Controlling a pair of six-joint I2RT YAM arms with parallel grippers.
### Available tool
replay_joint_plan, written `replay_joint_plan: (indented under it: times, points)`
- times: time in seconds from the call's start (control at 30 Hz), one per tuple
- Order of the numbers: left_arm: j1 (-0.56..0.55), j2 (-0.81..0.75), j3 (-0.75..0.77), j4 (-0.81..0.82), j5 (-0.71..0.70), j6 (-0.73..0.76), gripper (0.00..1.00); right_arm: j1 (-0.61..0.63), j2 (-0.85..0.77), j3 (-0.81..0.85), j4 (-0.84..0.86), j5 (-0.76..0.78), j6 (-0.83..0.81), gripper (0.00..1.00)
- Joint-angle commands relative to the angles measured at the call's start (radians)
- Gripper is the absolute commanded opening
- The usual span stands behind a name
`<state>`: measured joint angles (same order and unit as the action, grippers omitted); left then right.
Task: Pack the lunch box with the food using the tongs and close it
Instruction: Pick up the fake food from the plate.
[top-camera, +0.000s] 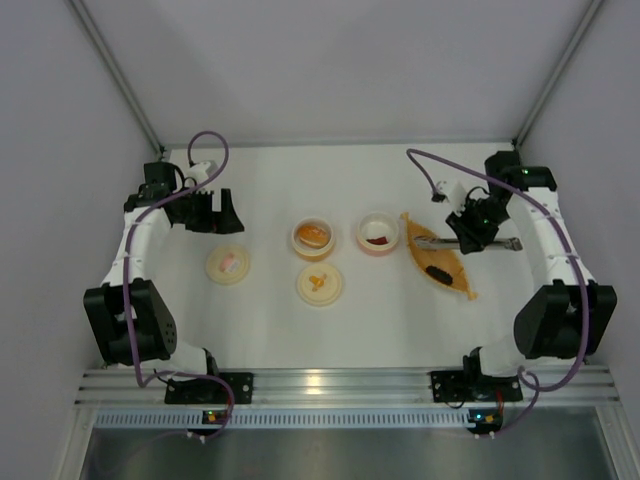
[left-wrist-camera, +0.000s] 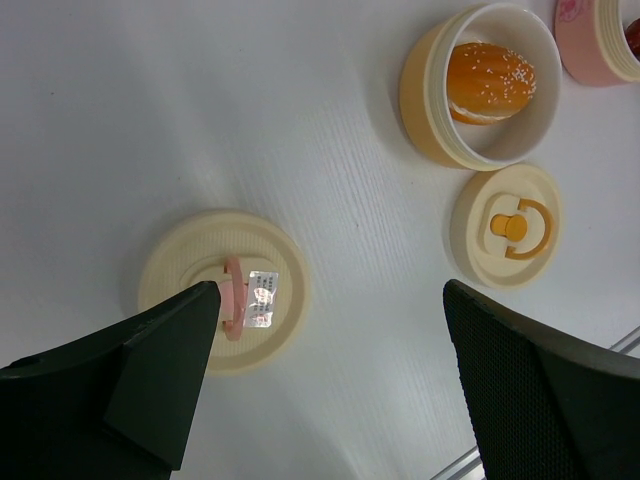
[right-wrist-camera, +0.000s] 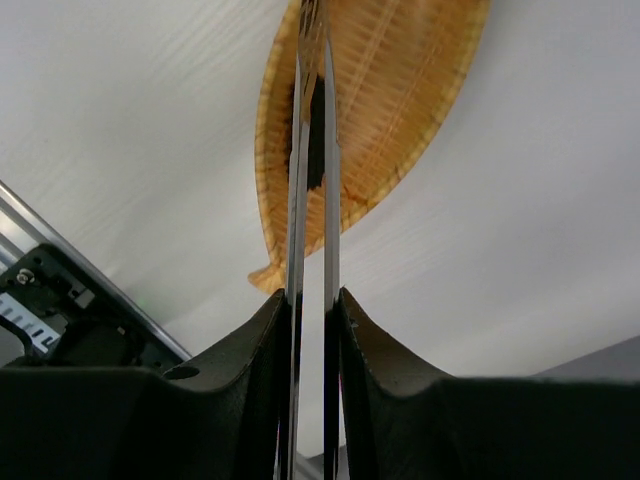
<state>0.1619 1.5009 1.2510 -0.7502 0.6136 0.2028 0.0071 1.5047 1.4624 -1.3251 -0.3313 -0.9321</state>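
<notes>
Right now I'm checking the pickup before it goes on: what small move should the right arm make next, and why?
Probably swing the tongs toward the dark brown piece and let them spread. The right gripper is shut on the tongs, their arms pressed nearly together above the orange tray. The piece lies on the tray, seemingly not yet pinched.

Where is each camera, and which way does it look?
Top external: high behind the robot, looking down at the table; the left arm and right arm show, bases nearest.
Left wrist: on the left arm, looking down at the pink-handled lid; the open left gripper shows in front.
Right wrist: on the right arm, looking along the tongs to the orange tray; the right gripper clamps them.
Shared: top and left wrist both see the bun.
</notes>
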Motion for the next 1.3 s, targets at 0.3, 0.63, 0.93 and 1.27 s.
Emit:
replay_joint_plan:
  times: [0.3,0.63,0.93,1.27]
  points:
    - [-0.002,-0.011,0.01,0.035,0.028,0.001,0.98,-0.116,-0.187,-0.186,-0.181,0.046,-0.103,0.24]
    - [-0.002,-0.016,0.011,0.028,0.008,0.006,0.98,-0.122,-0.189,-0.234,-0.181,0.054,-0.1,0.33]
    - [-0.004,-0.014,0.013,0.031,0.008,0.0,0.98,-0.139,-0.153,-0.234,-0.18,0.071,-0.093,0.36]
    - [-0.002,-0.01,0.008,0.035,0.003,-0.003,0.98,-0.15,-0.1,-0.228,-0.166,0.095,-0.082,0.38]
